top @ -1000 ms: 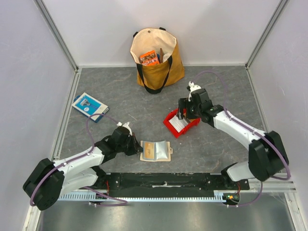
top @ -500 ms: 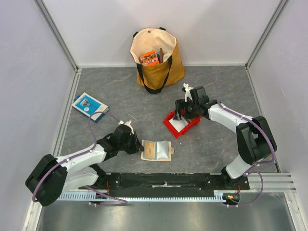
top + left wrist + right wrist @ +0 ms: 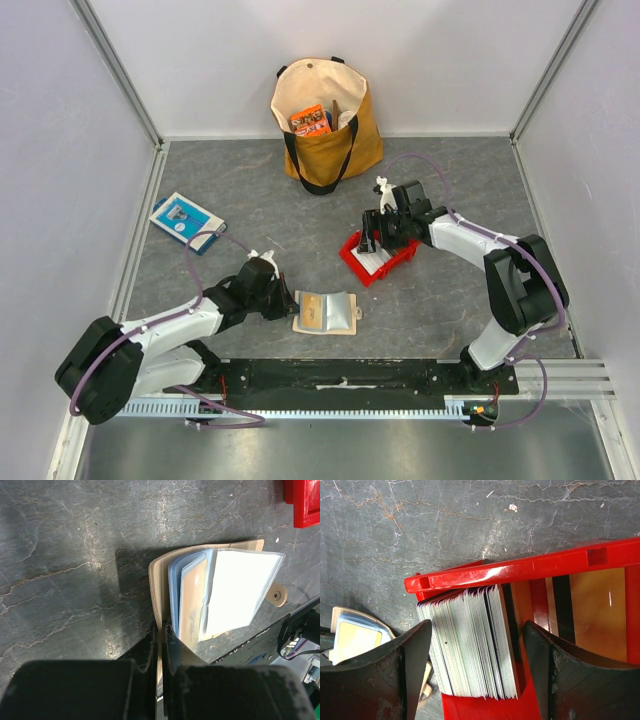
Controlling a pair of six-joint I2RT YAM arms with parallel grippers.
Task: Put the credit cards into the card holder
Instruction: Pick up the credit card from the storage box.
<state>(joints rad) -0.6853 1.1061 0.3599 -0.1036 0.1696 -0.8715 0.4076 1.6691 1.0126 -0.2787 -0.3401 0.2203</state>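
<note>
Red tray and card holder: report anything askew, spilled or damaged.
Nothing is spilled or damaged. The cards stand on edge in the red tray, fanned slightly rather than squared up. The card holder lies open with its clear sleeves splayed, and the left hand pinches its edge.

**Fig.** Robot-manipulation test cell (lab setting), seen from above. Evidence:

- **Enclosure:** plain white wall panels (image 3: 200,60) set in aluminium profiles (image 3: 115,70) on 3 sides.
- **Work surface:** grey stone-look bench (image 3: 440,300).
- **Robots:** 2 white-and-black arms, L (image 3: 170,325) & R (image 3: 470,240), bolted to a black base plate (image 3: 340,375) at the near edge.
- **Wiring:** a purple cable (image 3: 184,262) loops along each arm. A slotted cable duct (image 3: 300,411) runs below the plate.
- **Staged props:** e.g. card holder (image 3: 325,312), red tray (image 3: 355,268) & tote bag (image 3: 340,140), the first two close together on the bench.
</note>
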